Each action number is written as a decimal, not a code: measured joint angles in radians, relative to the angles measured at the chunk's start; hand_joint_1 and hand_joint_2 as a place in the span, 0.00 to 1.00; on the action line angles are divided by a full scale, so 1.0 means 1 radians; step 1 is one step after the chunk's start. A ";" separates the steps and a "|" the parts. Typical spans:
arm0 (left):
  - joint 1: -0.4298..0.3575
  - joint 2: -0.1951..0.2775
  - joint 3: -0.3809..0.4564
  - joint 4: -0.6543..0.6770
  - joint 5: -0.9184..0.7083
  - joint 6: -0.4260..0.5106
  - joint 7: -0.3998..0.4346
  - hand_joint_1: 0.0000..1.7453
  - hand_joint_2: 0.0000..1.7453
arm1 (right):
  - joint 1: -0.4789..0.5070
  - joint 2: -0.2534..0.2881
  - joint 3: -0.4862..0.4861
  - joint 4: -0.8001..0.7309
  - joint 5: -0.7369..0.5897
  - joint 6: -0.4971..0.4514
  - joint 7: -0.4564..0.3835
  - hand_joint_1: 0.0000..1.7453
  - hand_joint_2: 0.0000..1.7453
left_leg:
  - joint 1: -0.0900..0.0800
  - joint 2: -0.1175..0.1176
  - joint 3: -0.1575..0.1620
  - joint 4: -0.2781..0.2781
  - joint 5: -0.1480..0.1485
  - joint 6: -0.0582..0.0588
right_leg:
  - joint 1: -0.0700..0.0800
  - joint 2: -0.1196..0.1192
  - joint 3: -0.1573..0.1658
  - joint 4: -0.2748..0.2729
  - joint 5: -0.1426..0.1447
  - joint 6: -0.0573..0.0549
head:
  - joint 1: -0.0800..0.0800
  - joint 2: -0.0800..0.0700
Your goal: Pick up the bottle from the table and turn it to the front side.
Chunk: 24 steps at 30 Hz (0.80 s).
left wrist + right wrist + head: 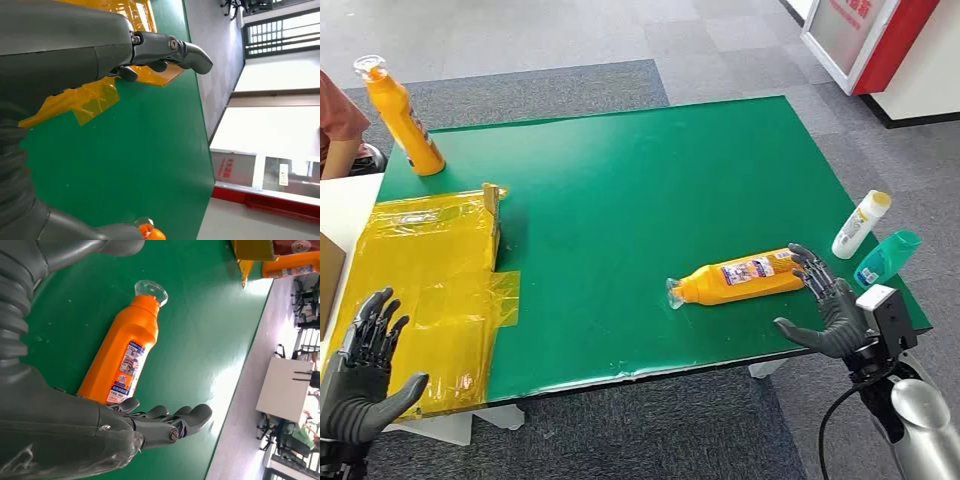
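An orange bottle (741,277) with a clear cap lies on its side on the green table (622,180), cap pointing left, label facing up. The right wrist view shows this bottle (120,357) close by. My right hand (827,305) is open at the bottle's base end, fingers spread beside it and thumb toward the table's front edge, with nothing in its grasp. My left hand (364,368) hovers open at the front left corner over yellow plastic sheeting (433,270); its fingers (166,50) hold nothing.
A second orange bottle (399,115) stands at the table's back left corner, beside a person's sleeve (339,120). A white bottle (860,224) and a teal container (887,257) stand at the right edge. A red and white cabinet (871,40) stands on the floor beyond.
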 joint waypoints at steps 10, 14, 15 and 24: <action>-0.020 0.008 0.004 0.011 0.019 -0.017 0.012 0.00 1.00 | -0.039 0.010 0.021 0.003 0.058 -0.038 0.011 0.00 1.00 | 0.000 0.000 0.000 0.000 0.000 0.000 | 0.000 0.000 0.000 0.000 0.000 0.000 | 0.000 0.000; -0.038 0.009 0.004 0.015 0.028 -0.018 0.022 0.00 1.00 | -0.067 0.013 0.047 0.002 0.159 -0.102 0.025 0.00 1.00 | 0.000 0.000 0.000 0.000 0.001 0.000 | 0.000 0.000 0.000 0.000 0.000 0.000 | 0.000 0.000; -0.038 0.008 0.004 0.015 0.029 -0.019 0.021 0.00 1.00 | -0.069 0.013 0.050 0.002 0.158 -0.103 0.025 0.00 1.00 | 0.000 0.000 0.000 0.000 0.001 0.000 | 0.000 0.000 0.000 0.000 0.000 0.000 | 0.000 0.000; -0.034 0.004 0.003 0.015 0.008 -0.014 0.012 0.00 1.00 | -0.055 0.011 0.051 -0.006 0.152 -0.098 -0.004 0.00 1.00 | 0.000 0.000 0.000 0.000 0.000 0.000 | 0.000 0.000 0.000 0.000 0.000 0.000 | 0.000 0.000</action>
